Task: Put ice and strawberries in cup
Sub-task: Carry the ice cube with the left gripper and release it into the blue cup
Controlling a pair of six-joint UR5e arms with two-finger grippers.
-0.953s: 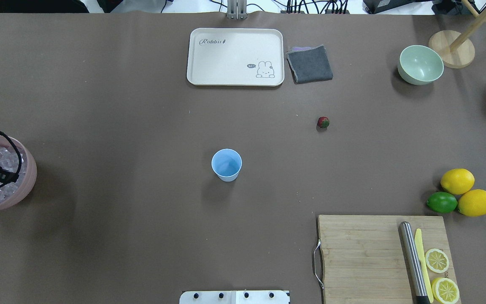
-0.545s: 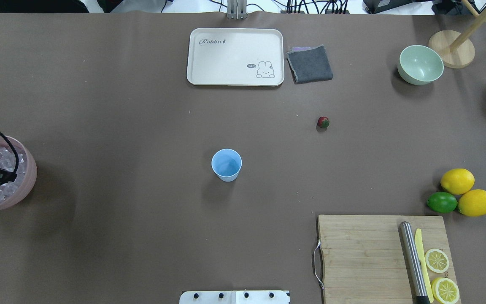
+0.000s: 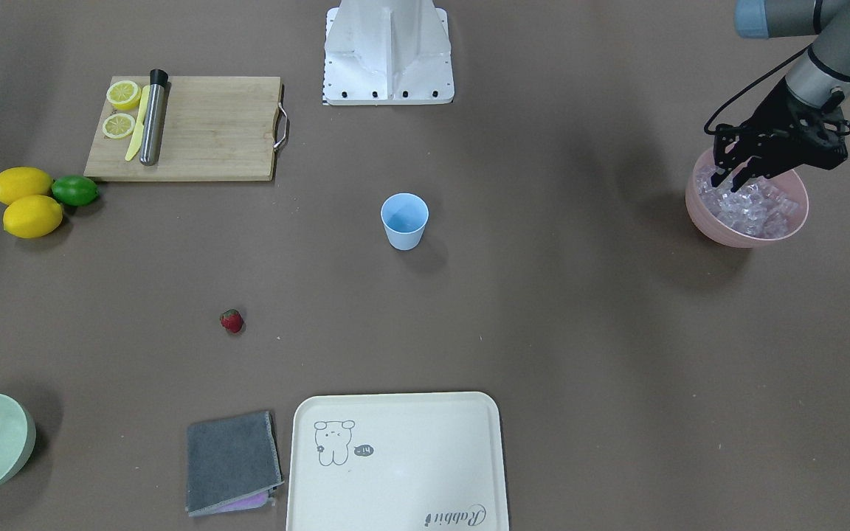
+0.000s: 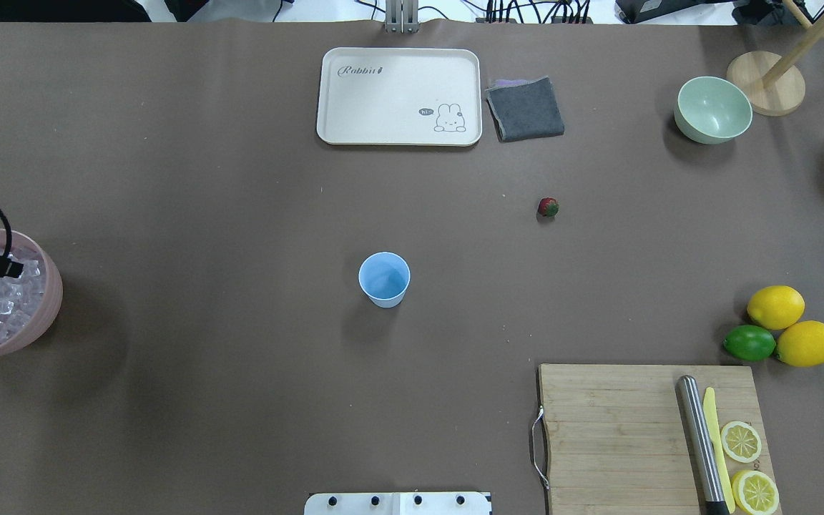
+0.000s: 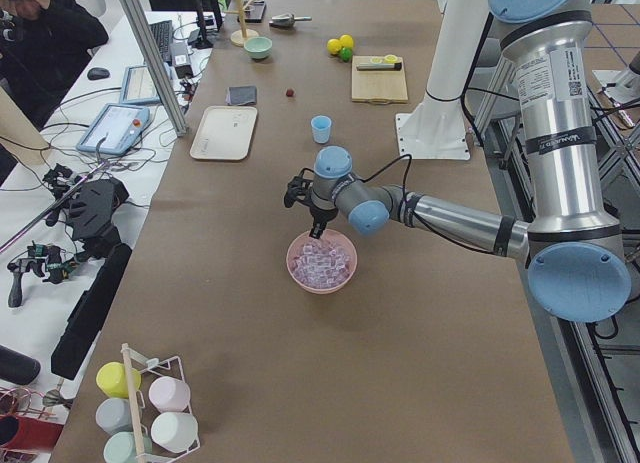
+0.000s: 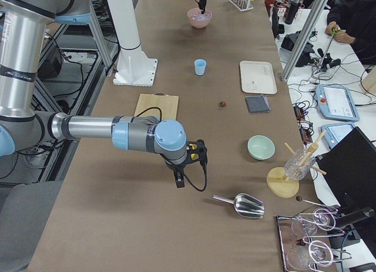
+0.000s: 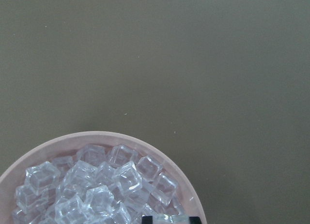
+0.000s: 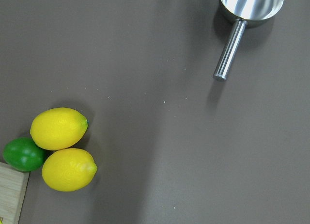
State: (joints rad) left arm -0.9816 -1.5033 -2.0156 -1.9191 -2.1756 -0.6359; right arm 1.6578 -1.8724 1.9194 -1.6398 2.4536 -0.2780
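At the table's (image 4: 169, 179) middle, the cup (image 4: 384, 279) stands upright, mouth upward.

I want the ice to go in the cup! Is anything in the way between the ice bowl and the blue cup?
Nothing visible is in the way. The left claw hangs over the ice in the pink bowl, and only bare table lies between bowl and cup. The strawberry lies beyond the cup.

A cream tray (image 4: 383, 100) lies beside a grey cloth (image 4: 525, 109), two lemons (image 4: 775, 307) touching a lime (image 4: 749, 342).
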